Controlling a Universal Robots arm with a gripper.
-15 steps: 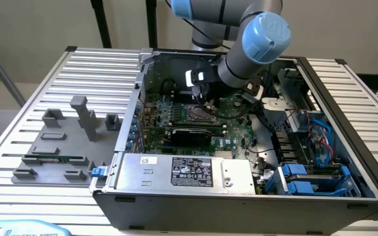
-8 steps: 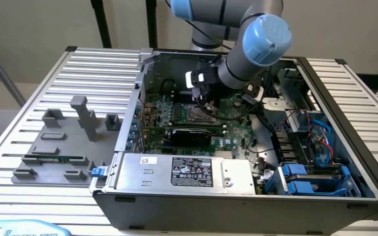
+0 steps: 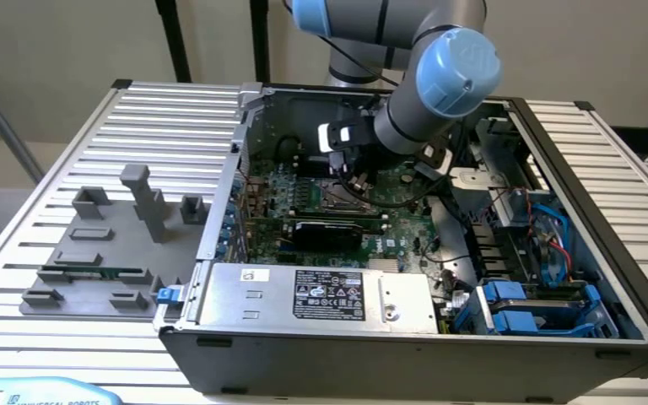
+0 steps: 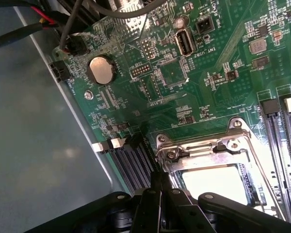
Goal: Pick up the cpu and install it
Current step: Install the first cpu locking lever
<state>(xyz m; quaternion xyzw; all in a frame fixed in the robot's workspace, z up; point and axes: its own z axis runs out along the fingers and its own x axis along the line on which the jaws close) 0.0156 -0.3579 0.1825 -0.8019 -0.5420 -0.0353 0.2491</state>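
Inside the open computer case (image 3: 414,337), my gripper (image 4: 156,178) hangs low over the green motherboard (image 4: 184,77). Its dark fingers are pressed together with nothing visible between them. The tips sit at one corner of the metal-framed socket (image 4: 199,150). A pale silvery square, the cpu (image 4: 217,182), lies flat inside that frame, right beside the fingertips. In the exterior view the gripper (image 3: 350,175) is just above the socket (image 3: 341,198) in the middle of the board, and the arm's wrist covers part of it.
A grey tray with plastic blocks (image 3: 99,253) lies on the slatted table at the exterior view's left. The power supply (image 3: 313,295) fills the case's near side, and blue drive bays (image 3: 526,308) and cables crowd its right. Memory slots (image 4: 136,162) and a coin battery (image 4: 102,69) flank the socket.
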